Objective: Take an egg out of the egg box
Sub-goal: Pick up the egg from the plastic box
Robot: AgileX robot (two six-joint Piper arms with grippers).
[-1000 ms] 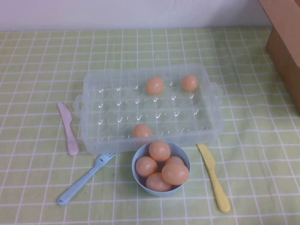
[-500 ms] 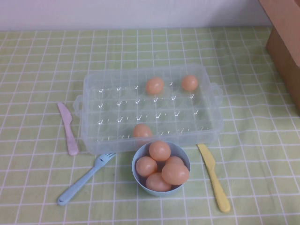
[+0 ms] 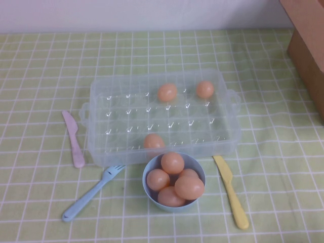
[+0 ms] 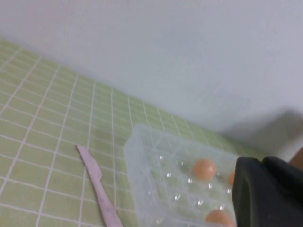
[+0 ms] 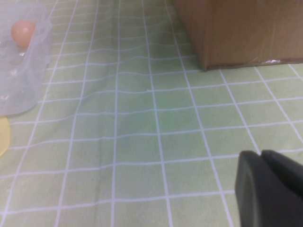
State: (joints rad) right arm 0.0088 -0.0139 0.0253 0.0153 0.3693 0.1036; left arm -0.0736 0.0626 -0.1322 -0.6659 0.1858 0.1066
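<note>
High view: egg box (image 3: 101,101) unlabelled; left gripper (image 4: 267,194) moving, right gripper (image 5: 270,189) parked.

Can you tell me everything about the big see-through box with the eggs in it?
The large clear plastic egg box is rectangular, open on top, with a grid of small cells and little tabs on its short sides. It lies flat on the green checked tablecloth. Three small orange-peach eggs sit in it: two in the far row and one in the near row; the other cells look empty. The small round light-blue bowl sits against its near wall. The left gripper and right gripper are off the box.
</note>
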